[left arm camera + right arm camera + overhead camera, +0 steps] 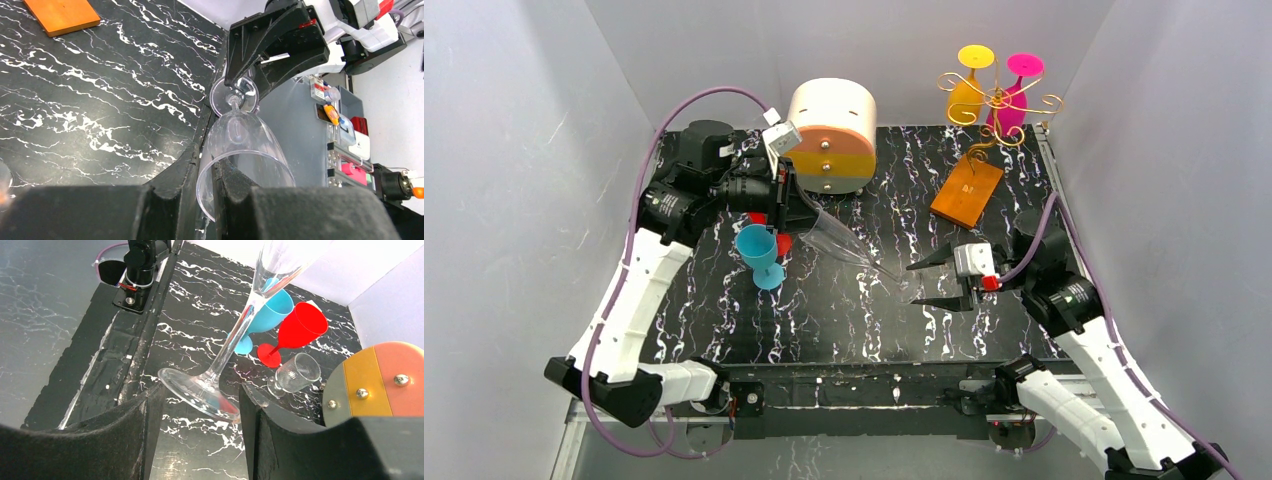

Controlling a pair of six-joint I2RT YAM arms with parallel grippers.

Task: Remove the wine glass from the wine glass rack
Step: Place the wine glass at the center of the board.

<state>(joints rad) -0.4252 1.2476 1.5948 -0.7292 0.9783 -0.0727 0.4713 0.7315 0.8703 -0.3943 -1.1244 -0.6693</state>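
I logged the left gripper (792,212) pinching the bowl rim of the clear wine glass (844,245), one finger inside the bowl and one outside. The glass hung tilted above the table (844,330), well apart from the wine glass rack (996,100), where a yellow glass (969,90) and a pink glass (1021,95) hung. The right gripper (919,283) stood spread, its fingers on either side of the foot and apparently not touching it. I judged three hazards. Releasing the rim before the foot was clamped would drop the glass. Closing on the slanted, slick foot could squeeze it out. The rim grip could let the long stem sag or twist.
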